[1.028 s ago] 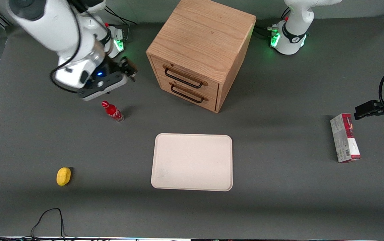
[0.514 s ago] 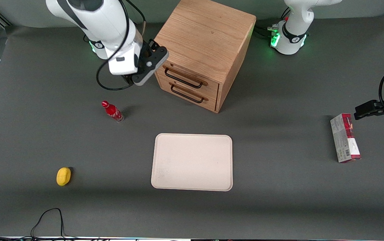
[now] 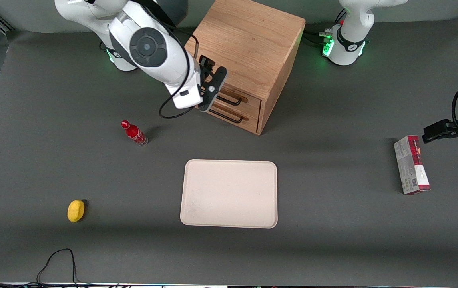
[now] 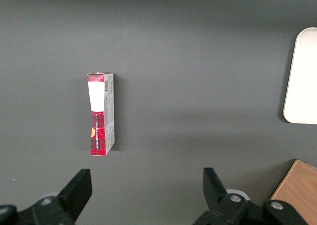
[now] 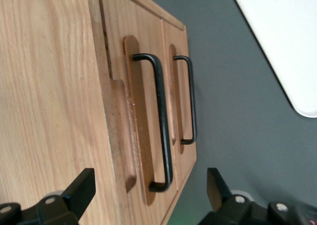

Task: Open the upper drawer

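The wooden cabinet [image 3: 249, 40] stands at the back middle of the table. Its upper drawer [image 3: 251, 101] is shut, and so is the lower drawer [image 3: 249, 121]; both have black wire handles. My right gripper [image 3: 214, 89] hovers just in front of the drawer fronts and hides their ends toward the working arm. In the right wrist view the gripper [image 5: 148, 191] is wide open and empty. The upper drawer's handle [image 5: 162, 121] lies between the line of the two fingers and a little ahead of them, not touched. The lower handle [image 5: 191, 101] is beside it.
A red bottle [image 3: 134, 133] stands on the table toward the working arm's end. A cream tray [image 3: 229, 194] lies nearer the front camera than the cabinet. A yellow object [image 3: 76, 210] lies near the front. A red-and-grey box [image 3: 411, 165] lies toward the parked arm's end.
My right arm has swung from above the red bottle across to the cabinet, and the gripper now faces the drawer fronts. The drawers have not moved.
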